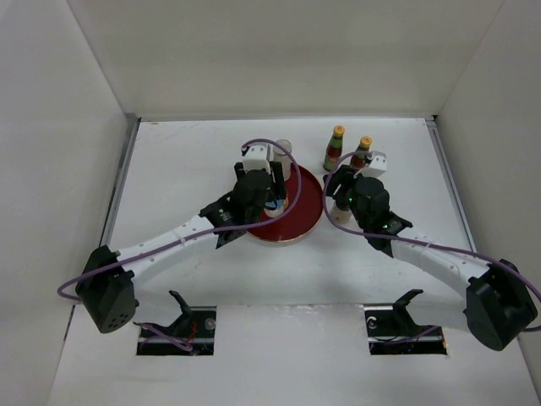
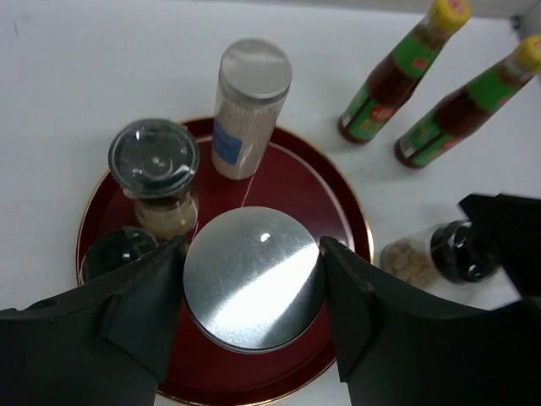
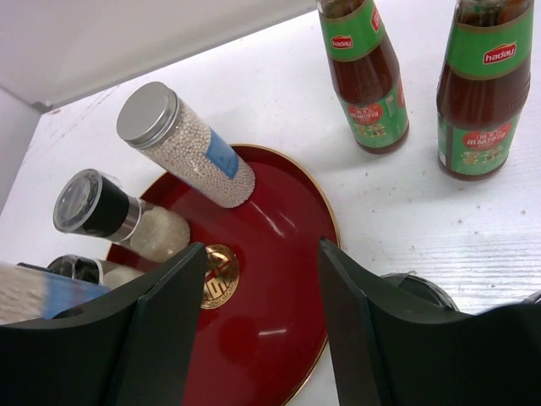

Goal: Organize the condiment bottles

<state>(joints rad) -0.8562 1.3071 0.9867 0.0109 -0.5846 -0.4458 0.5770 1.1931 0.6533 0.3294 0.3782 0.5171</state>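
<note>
Nearest the arm bases, over red tray: L claw [image 2: 252, 254], spread wide, fingers [image 2: 152, 296] pressed to both sides of wide jar [image 2: 254, 292] w/ silver lid. The jar is over the near part of round red tray [image 2: 313, 190]; cannot tell if it rests there or is lifted. R claw [image 3: 260, 249]: just right of tray, fingers apart, nothing btwn them, white table below. Loose shaker [image 2: 431, 254]: clear, black cap, beige contents, off the tray, just beside R claw's outer finger. Next back, on tray, left side: low shaker [image 2: 118, 254], dark cap, partly hidden by L finger. Black-cap shaker [image 2: 154, 165]: upright, pale contents, just behind it. Further back, tray's far edge: tall jar [image 2: 249, 110], silver lid, blue label, pale grains, upright. Farthest, off tray to back right: 2 sauce bottles [image 2: 397, 76], dark sauce, green labels, yellow caps, upright, side by side, near but not touching.
</note>
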